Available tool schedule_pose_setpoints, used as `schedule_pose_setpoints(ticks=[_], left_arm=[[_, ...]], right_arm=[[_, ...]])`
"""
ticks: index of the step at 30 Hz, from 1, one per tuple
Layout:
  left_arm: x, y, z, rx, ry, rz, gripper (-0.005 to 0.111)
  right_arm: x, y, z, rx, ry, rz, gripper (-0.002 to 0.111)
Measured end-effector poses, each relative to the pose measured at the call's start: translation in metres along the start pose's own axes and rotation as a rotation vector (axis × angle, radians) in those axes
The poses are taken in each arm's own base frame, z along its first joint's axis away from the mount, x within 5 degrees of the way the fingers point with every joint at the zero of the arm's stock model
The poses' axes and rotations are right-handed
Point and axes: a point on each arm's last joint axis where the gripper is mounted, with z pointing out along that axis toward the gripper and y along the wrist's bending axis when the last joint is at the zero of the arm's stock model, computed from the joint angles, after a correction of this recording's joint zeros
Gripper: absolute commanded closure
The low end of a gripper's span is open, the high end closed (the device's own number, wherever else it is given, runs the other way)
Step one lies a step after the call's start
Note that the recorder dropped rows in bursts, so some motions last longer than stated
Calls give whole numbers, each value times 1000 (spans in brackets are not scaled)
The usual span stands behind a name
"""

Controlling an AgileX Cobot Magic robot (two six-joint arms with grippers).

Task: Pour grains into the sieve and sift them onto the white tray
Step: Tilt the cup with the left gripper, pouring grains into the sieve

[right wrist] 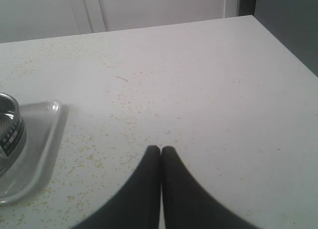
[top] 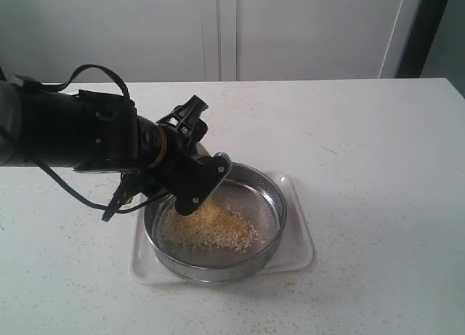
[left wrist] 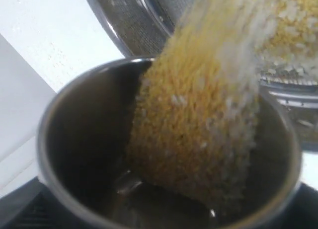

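Observation:
My left gripper (top: 190, 176) is shut on a small steel cup (left wrist: 74, 139), tipped over the far-left rim of the sieve (top: 280, 204). Yellow and whitish grains (left wrist: 198, 129) stream out of the cup's mouth into the sieve (left wrist: 134, 25). A heap of grains (top: 211, 229) lies on the mesh. The sieve rests on the white tray (top: 301, 248). In the exterior view the cup is mostly hidden behind the gripper. My right gripper (right wrist: 160, 149) is shut and empty, over bare table to the right of the tray (right wrist: 44, 134) and the sieve's rim (right wrist: 7, 129); the exterior view does not show it.
Loose grains are scattered over the white table (top: 363, 131), thickest beside the tray's right edge (right wrist: 89, 154). White cabinet doors stand behind the table. The table's far right corner (right wrist: 253, 18) borders a dark gap.

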Motion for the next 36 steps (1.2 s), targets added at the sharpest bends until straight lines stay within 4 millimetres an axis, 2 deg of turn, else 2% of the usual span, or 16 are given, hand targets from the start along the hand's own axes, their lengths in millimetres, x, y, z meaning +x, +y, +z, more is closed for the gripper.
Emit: schedule_pose_setpoints(ticks=[5, 13, 19, 26, 33, 36], left_arm=[[10, -5, -1, 63, 110, 55, 107], [-4, 3, -2, -23, 17, 88, 107], [6, -3, -4, 52, 141, 129, 107], [-3, 8, -4, -52, 68, 208, 107], [5, 9, -6, -33, 183, 302, 107], [1, 13, -8, -62, 188, 359, 107]], right_arm=[[0, 0, 0, 0, 0, 0, 108], [0, 0, 0, 0, 0, 0, 108], [0, 0, 0, 0, 0, 0, 108], [0, 0, 0, 0, 0, 0, 108], [0, 0, 0, 0, 0, 0, 108], [0, 0, 0, 0, 0, 0, 108]])
